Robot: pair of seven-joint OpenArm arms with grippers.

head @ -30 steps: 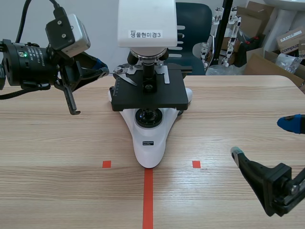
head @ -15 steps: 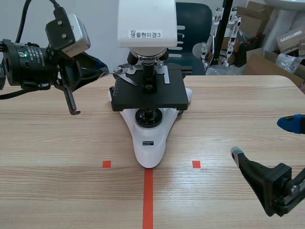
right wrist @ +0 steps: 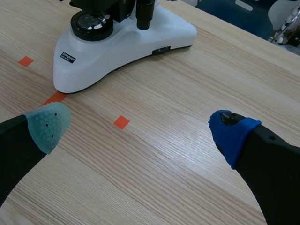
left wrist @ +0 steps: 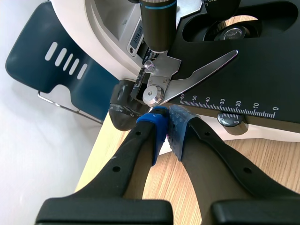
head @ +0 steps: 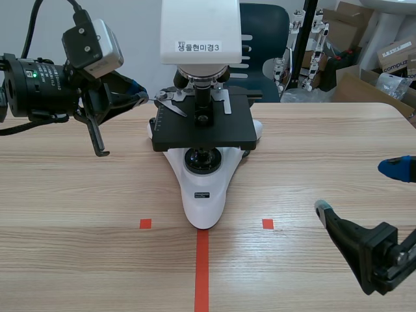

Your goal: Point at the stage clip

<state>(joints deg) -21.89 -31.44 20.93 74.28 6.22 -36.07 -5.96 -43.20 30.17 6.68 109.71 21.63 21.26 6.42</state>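
The left claw (left wrist: 165, 123) is pressed together just beside the stage clip (left wrist: 199, 75); the spread right claw (right wrist: 140, 129) is partly cut off.

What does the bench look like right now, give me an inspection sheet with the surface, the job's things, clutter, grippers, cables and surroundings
Surface: wooden table with orange-red tape marks.
Job's things: white microscope upright at mid-table; silver stage clip lies on its black stage.
Clutter: nothing seen.
Grippers: left gripper, jaws shut, tip right at the stage clip's pivot end, contact unclear; right gripper, jaws open, high over the table, away from the microscope.
Cables: black cable rises from the left arm.
Surroundings: dark blue chair and cardboard boxes behind the table.
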